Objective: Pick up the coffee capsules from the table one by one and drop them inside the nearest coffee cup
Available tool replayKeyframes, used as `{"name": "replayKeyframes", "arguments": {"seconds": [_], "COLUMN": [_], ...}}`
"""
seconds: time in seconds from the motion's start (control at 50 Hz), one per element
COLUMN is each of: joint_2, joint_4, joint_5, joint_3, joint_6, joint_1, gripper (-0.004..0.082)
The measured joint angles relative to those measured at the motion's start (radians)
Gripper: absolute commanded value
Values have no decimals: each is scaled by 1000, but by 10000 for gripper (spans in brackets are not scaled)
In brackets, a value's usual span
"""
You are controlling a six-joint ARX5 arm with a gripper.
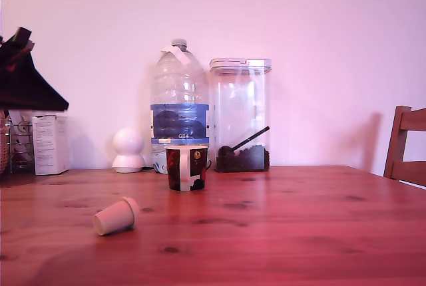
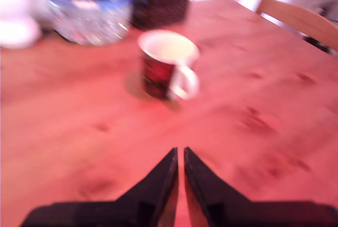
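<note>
- Above the table (image 2: 274, 132), in the wrist view: gripper (image 2: 180, 155) with its two dark jaws drawn nearly together, only a thin slit between the tips, nothing held between them.
- Ahead of those tips, well apart from them: coffee cup (image 2: 163, 66), upright, dark with a pale inside and a white handle on its right side; picture blurred, so no finer detail.
- Beyond the cup in that same view: base of a large water bottle (image 2: 87, 13), with a dark heap of coffee beans (image 2: 161, 5) beside it.
- On the exterior view's left edge: dark angular shape of the arm (image 1: 26, 76), high above the tabletop; jaws not made out from here.
- Toward the exterior view's left, near the front: cream coffee capsule (image 1: 116, 216), lying on its side on the wood, well apart from the cup.
- Behind the cup, against the wall: the bottle and a clear canister (image 1: 239, 113) holding the beans and a scoop.
- Left of the bottle: white round-headed figure (image 1: 128, 149) and a white carton (image 1: 50, 143).
- At the right edge: wooden chair (image 1: 407, 146).
</note>
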Motion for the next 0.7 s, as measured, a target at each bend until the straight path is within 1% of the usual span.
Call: {"name": "replayKeyframes", "arguments": {"seconds": [0.14,0.16,0.18,0.3,0.56,0.7], "joint_2": [-58,-65,-74,-135,-246,-270], "joint_4": [-9,-13,-17,-47,-125,-173], "joint_5": [-36,-36,-47,-66,-178,-204], "joint_3": [-61,-68,-74,-117,-198,-211], "joint_6": [-6,-19,-24,-28,-40,-38], "joint_1": [-57,-63,-70,-114,-218,-273], "gripper": [19,19,19,19,19,19]}}
